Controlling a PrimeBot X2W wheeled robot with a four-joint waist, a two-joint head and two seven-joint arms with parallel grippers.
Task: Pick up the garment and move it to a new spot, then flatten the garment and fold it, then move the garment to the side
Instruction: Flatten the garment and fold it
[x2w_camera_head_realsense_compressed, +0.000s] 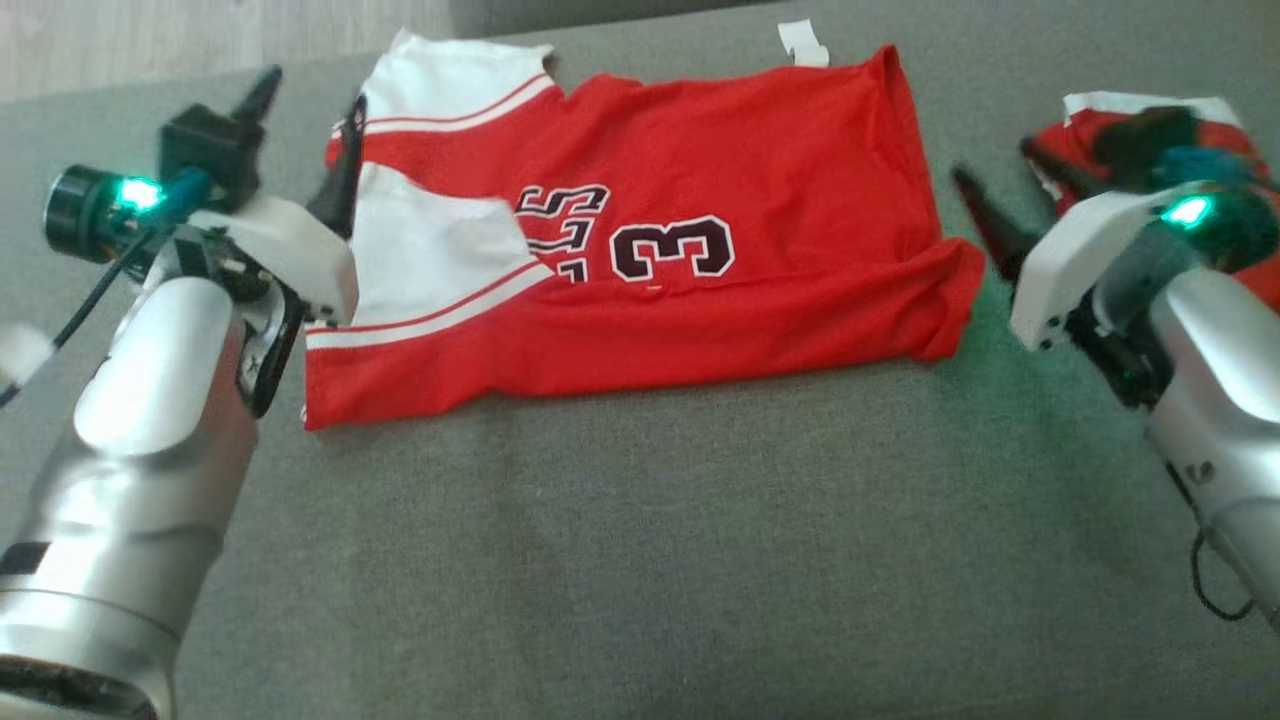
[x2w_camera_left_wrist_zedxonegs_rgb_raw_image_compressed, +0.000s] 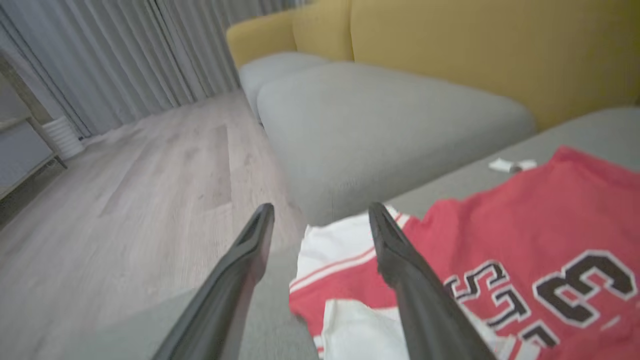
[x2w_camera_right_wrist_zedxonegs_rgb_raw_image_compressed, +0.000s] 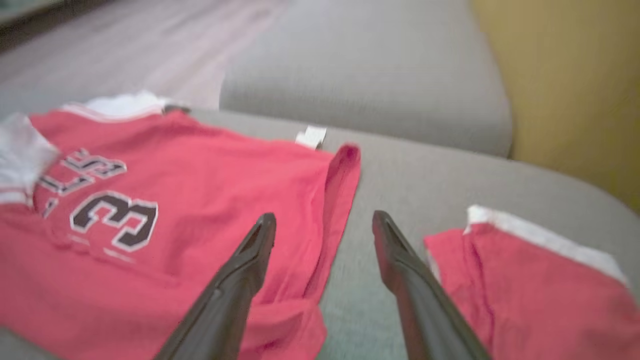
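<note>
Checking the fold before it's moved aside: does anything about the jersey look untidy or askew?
On the red jersey, the right near corner is bunched and wrinkled, a white panel covers part of the lettering, and a white tag sticks out at the far edge.

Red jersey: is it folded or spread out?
Folded. The red jersey has its white sleeve turned over the front, hiding part of the lettering.
</note>
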